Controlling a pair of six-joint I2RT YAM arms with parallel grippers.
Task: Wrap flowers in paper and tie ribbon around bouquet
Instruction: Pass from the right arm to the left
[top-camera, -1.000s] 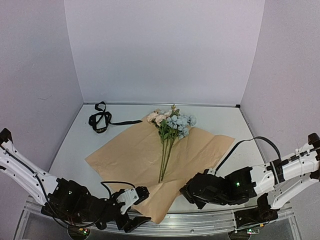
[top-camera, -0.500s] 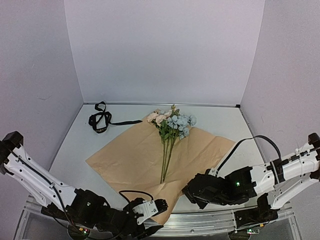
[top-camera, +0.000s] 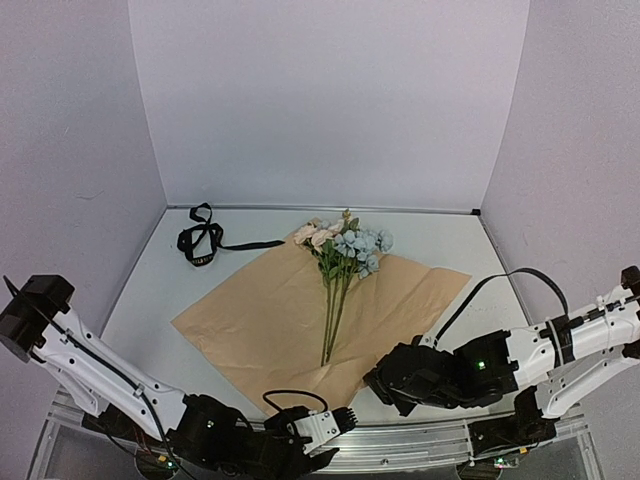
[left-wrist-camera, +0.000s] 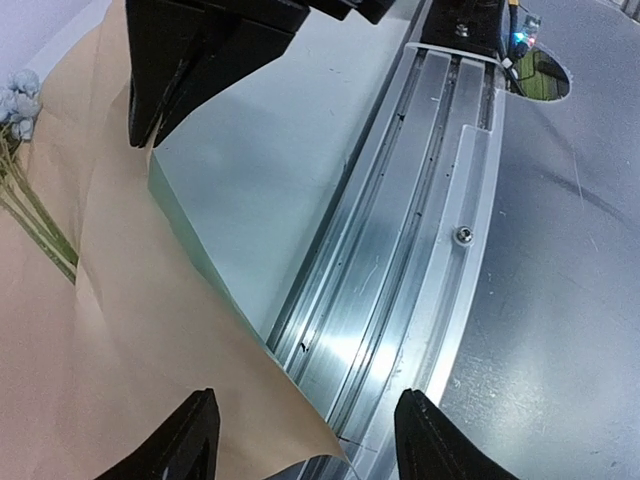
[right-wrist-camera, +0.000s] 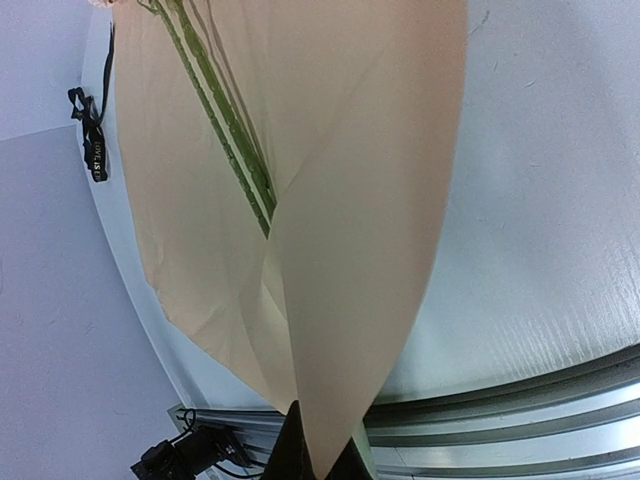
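Note:
The paper (top-camera: 290, 310) lies tan side up on the table, with the flowers (top-camera: 350, 245) on it, blooms at the far end and stems (top-camera: 330, 320) running toward me. My right gripper (top-camera: 377, 385) is shut on the paper's near right edge. In the right wrist view this gripper (right-wrist-camera: 320, 462) holds up a fold of paper (right-wrist-camera: 350, 200) beside the stems (right-wrist-camera: 225, 130). My left gripper (top-camera: 335, 438) is at the paper's near corner. In the left wrist view it (left-wrist-camera: 305, 440) stands open, with that corner of the paper (left-wrist-camera: 100, 330) between its fingers. The ribbon (top-camera: 200, 240) lies bunched at the back left.
An aluminium rail (left-wrist-camera: 400, 250) runs along the table's near edge, under the left gripper and the paper's corner. Grey walls close in the table on three sides. The right gripper (left-wrist-camera: 190, 60) shows black at the top of the left wrist view.
My left arm has swung right along the near edge to the paper's near corner, and its jaws have narrowed. The right gripper has kept its hold and hardly moved.

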